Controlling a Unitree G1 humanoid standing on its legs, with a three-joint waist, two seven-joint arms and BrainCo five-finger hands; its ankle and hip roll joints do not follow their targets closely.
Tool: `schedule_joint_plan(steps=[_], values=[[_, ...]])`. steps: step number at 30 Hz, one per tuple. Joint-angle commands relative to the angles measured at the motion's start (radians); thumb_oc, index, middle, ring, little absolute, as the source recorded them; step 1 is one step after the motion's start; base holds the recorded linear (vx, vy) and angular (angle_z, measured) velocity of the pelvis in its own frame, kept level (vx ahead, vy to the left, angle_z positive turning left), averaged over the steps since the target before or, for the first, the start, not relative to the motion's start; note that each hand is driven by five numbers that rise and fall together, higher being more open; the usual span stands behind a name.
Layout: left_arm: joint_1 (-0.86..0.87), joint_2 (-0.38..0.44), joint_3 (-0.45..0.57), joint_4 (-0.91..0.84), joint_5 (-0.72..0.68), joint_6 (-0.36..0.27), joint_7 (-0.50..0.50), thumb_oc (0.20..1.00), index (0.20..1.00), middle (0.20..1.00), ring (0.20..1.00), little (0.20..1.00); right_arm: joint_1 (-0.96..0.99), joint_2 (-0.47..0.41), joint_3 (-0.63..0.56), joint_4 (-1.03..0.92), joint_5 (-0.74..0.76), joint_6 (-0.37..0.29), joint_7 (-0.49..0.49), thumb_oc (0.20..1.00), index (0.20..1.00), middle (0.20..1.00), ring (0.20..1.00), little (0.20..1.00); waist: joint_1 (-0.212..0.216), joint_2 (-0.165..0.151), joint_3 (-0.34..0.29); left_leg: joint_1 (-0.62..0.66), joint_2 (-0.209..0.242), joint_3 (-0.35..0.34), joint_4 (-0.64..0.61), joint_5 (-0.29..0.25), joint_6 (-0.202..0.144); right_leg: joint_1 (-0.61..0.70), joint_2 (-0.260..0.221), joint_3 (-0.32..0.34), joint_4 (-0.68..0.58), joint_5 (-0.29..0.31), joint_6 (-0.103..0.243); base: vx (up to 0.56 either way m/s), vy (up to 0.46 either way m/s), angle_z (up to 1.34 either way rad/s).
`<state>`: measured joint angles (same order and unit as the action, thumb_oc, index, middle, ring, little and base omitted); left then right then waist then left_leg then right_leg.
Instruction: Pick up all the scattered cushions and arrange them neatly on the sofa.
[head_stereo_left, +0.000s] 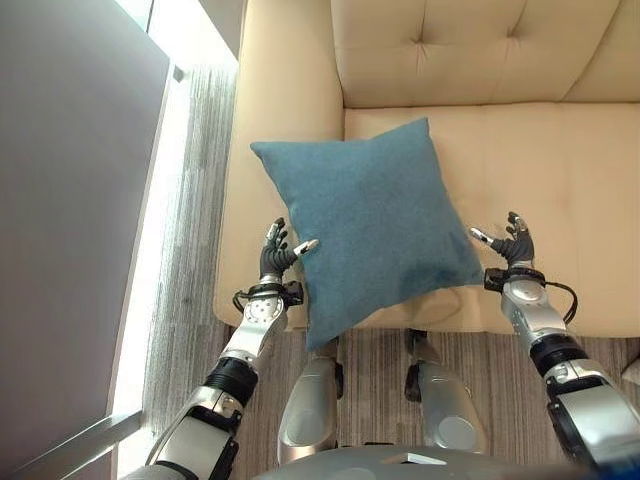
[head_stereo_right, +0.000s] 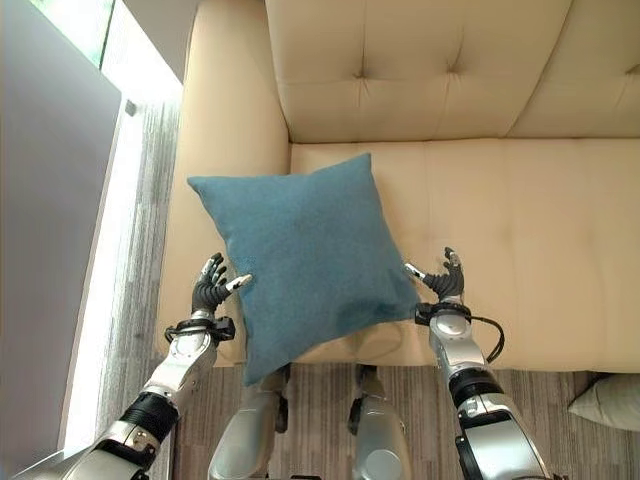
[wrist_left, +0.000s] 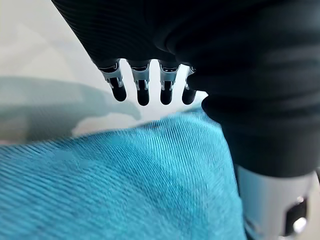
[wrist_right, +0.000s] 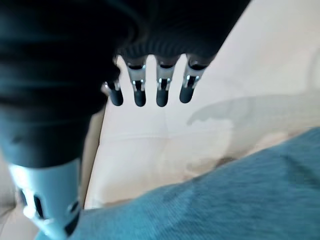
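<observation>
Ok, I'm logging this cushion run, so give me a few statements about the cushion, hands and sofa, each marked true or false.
1. The blue cushion is held over the sofa seat. True.
2. The left hand is curled tightly around a cushion corner. False: its fingers are straight, thumb at the cushion's edge.
3. The right hand is at the cushion's right corner, open. True.
4. The sofa is dark grey. False: it is beige.
5. A second cushion lies on the floor. True.

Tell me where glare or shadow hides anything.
Left eye view: bright glare strip along the floor beside the sofa. Right wrist view: blue cushion casts a soft shadow on the seat. Left wrist view: left hand backlit, dark.
</observation>
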<state>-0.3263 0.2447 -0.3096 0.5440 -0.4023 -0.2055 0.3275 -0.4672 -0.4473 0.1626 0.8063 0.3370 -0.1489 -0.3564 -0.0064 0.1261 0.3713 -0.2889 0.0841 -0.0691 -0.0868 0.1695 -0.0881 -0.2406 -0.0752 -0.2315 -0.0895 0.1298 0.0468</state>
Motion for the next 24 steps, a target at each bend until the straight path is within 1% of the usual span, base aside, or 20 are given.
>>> schedule_joint_plan(steps=[1,4,5,7,11,14,17,21,22,24], values=[[-0.009,0.010,-0.010,0.025,0.008,-0.054,-0.001,1.000,1.000,1.000,1.000,1.000,-0.033,-0.052,-0.002,-0.022,0.106,-0.080,0.011,1.000,1.000,1.000,1.000,1.000,0.004,-0.054,-0.061,0.016,-0.065,0.066,0.020,-0.098,0.002,-0.073,-0.045,0.045,0.142,-0.132,0.035,0.00,0.000,0.00],[-0.011,0.006,-0.030,0.021,0.004,-0.055,-0.020,1.000,1.000,1.000,1.000,1.000,-0.053,-0.067,-0.014,-0.009,0.202,-0.095,0.055,1.000,1.000,1.000,1.000,1.000,0.005,-0.041,-0.054,0.005,-0.066,0.069,0.013,-0.092,-0.004,-0.089,-0.049,0.047,0.144,-0.132,0.037,-0.01,-0.005,-0.01],[-0.012,0.005,-0.045,0.017,0.003,-0.052,-0.034,1.000,1.000,1.000,1.000,1.000,-0.072,-0.088,-0.013,-0.002,0.255,-0.100,0.083,1.000,1.000,1.000,1.000,1.000,0.006,-0.032,-0.046,-0.005,-0.069,0.072,0.010,-0.088,-0.007,-0.104,-0.050,0.049,0.149,-0.133,0.038,-0.04,-0.017,-0.02],[-0.024,0.001,-0.065,0.014,-0.001,-0.049,-0.053,1.000,1.000,1.000,1.000,1.000,-0.100,-0.113,-0.003,0.021,0.303,-0.099,0.120,1.000,1.000,1.000,1.000,1.000,0.007,-0.016,-0.032,-0.021,-0.070,0.076,0.007,-0.081,-0.012,-0.128,-0.053,0.051,0.155,-0.131,0.039,-0.07,-0.026,0.02],[-0.050,0.002,-0.085,0.000,0.004,-0.047,-0.065,1.000,1.000,1.000,1.000,1.000,-0.131,-0.138,0.031,0.042,0.334,-0.086,0.165,1.000,1.000,1.000,1.000,1.000,0.008,0.004,-0.009,-0.048,-0.071,0.081,0.009,-0.071,-0.017,-0.166,-0.056,0.053,0.169,-0.129,0.039,-0.07,-0.032,-0.01],[-0.108,0.009,-0.095,-0.036,-0.001,-0.055,-0.059,1.000,1.000,1.000,1.000,1.000,-0.200,-0.169,0.111,0.058,0.299,-0.070,0.197,1.000,1.000,1.000,1.000,1.000,0.010,0.025,0.027,-0.101,-0.071,0.093,0.014,-0.053,-0.022,-0.235,-0.055,0.060,0.194,-0.128,0.041,-0.11,-0.036,-0.08],[-0.174,0.013,-0.103,-0.050,-0.005,-0.062,-0.045,1.000,1.000,1.000,1.000,1.000,-0.270,-0.180,0.175,0.080,0.260,-0.058,0.212,1.000,1.000,1.000,1.000,1.000,0.012,0.039,0.047,-0.135,-0.069,0.094,0.010,-0.040,-0.025,-0.285,-0.052,0.066,0.207,-0.125,0.045,-0.07,-0.019,-0.10],[-0.256,-0.006,-0.121,-0.063,-0.011,-0.069,-0.025,1.000,1.000,1.000,1.000,1.000,-0.347,-0.171,0.262,0.054,0.217,-0.061,0.231,1.000,1.000,1.000,1.000,1.000,0.007,0.044,0.071,-0.158,-0.068,0.088,0.001,-0.024,-0.031,-0.312,-0.045,0.059,0.210,-0.123,0.045,-0.04,-0.054,0.00],[-0.276,-0.012,-0.125,-0.069,-0.011,-0.068,-0.017,1.000,1.000,1.000,1.000,1.000,-0.363,-0.153,0.289,0.036,0.206,-0.062,0.234,1.000,1.000,1.000,1.000,1.000,0.005,0.041,0.080,-0.162,-0.068,0.085,0.000,-0.021,-0.032,-0.316,-0.043,0.058,0.209,-0.122,0.045,0.00,-0.047,0.04],[-0.297,-0.022,-0.134,-0.063,-0.010,-0.069,-0.007,1.000,1.000,1.000,1.000,1.000,-0.377,-0.124,0.307,0.022,0.200,-0.065,0.236,1.000,1.000,1.000,1.000,1.000,0.002,0.038,0.087,-0.163,-0.070,0.082,0.000,-0.020,-0.032,-0.316,-0.041,0.058,0.210,-0.122,0.045,0.00,-0.024,0.01]])
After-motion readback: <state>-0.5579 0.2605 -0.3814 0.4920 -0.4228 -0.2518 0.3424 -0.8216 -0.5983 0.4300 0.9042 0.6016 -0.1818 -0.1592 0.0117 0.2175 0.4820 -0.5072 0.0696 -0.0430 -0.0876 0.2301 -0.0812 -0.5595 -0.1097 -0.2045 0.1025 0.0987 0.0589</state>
